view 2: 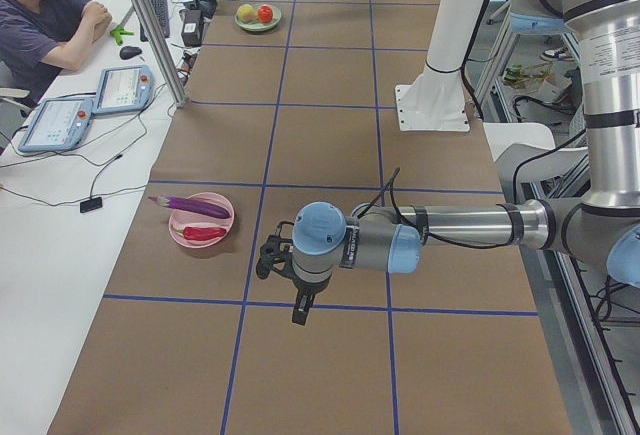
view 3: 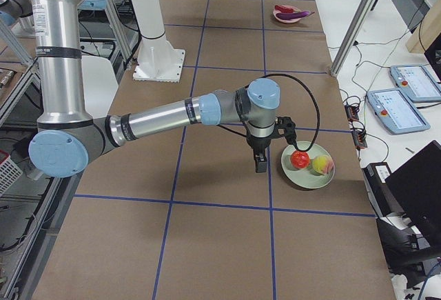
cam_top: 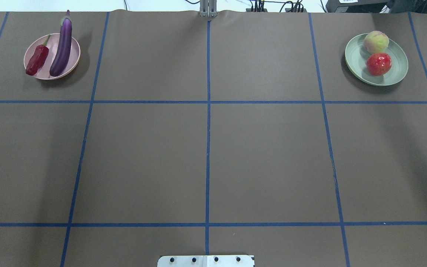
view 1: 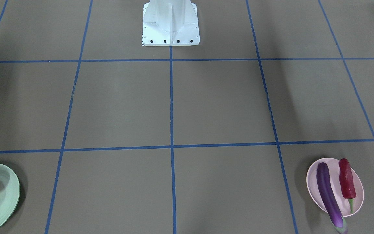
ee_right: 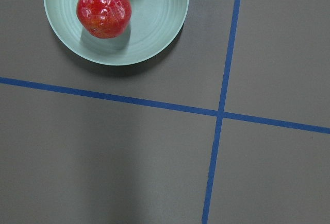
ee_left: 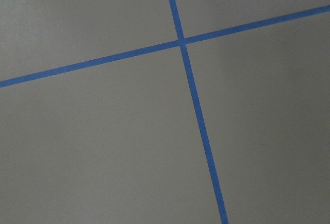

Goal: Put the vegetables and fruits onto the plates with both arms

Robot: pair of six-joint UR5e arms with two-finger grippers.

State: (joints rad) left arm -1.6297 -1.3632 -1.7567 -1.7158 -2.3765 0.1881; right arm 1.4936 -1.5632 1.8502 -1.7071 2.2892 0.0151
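Observation:
The purple eggplant [cam_top: 62, 46] and the red chili pepper [cam_top: 37, 60] lie side by side on the pink plate [cam_top: 75, 59] at the far left. The pomegranate [cam_top: 378, 64] and the peach [cam_top: 376, 41] sit on the mint green plate [cam_top: 354, 59] at the far right. The right wrist view shows the pomegranate [ee_right: 103, 10] on that plate [ee_right: 154, 23]. My left gripper [view 2: 300, 310] hangs over bare table, apart from the pink plate [view 2: 185, 238]. My right gripper [view 3: 260, 162] hangs just beside the green plate [view 3: 303, 176]. Both show only in side views, so I cannot tell whether they are open or shut.
The white pedestal base [cam_top: 206, 260] stands at the table's near middle edge. Blue tape lines grid the brown table. An operator [view 2: 45, 15] sits at a side desk with teach pendants [view 2: 120, 90], behind an aluminium post [view 2: 150, 25].

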